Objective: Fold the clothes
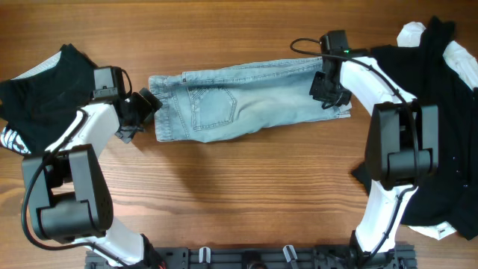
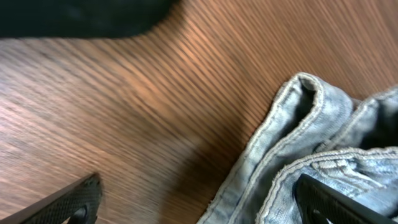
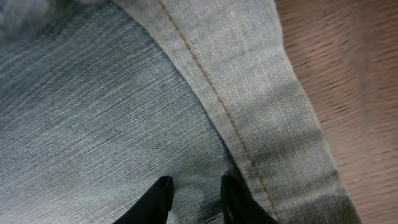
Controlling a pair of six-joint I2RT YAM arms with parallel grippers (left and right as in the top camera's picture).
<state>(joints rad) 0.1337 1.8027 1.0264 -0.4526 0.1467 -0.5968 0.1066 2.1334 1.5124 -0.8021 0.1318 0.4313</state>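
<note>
While the light-blue denim jeans (image 1: 239, 104) are laid at twelve o'clock on the brown wooden table (image 1: 239, 194), the hem (image 1: 342, 110) at three o'clock should be carried squarely onto the waistband (image 1: 158, 108) at nine. The left gripper (image 2: 199, 205) is held wide apart; whether denim is pinched by the right gripper (image 3: 198, 196) cannot be told. No writing is legible.

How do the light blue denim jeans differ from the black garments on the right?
The light blue denim jeans lie flat, stretched out mid-table; the black garments sit bunched in a heap. The jeans are pale with visible stitching; the garments are dark, details lost. Both rest on the wooden table.
</note>
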